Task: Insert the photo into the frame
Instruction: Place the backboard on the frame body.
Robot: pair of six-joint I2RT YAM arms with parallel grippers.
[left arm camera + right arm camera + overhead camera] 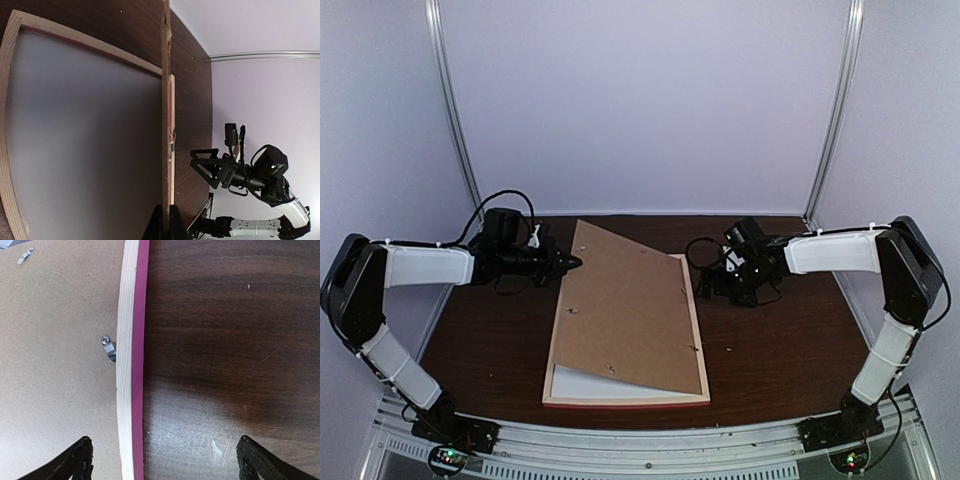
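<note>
Top external view: the frame (625,401) lies face down at the middle of the counter (770,350), pale wood back up. The brown backing board (625,300) sits skewed across it and is raised at its far left corner, where the left pincer (572,262) is clenched on the board's edge. Under the tilted board a plain white surface (85,150) fills the frame's opening and looks like the photo's blank back, though I cannot tell for sure, while the right pincer (165,452) hangs released, its fingers spread to either side of the frame's right bar.
</note>
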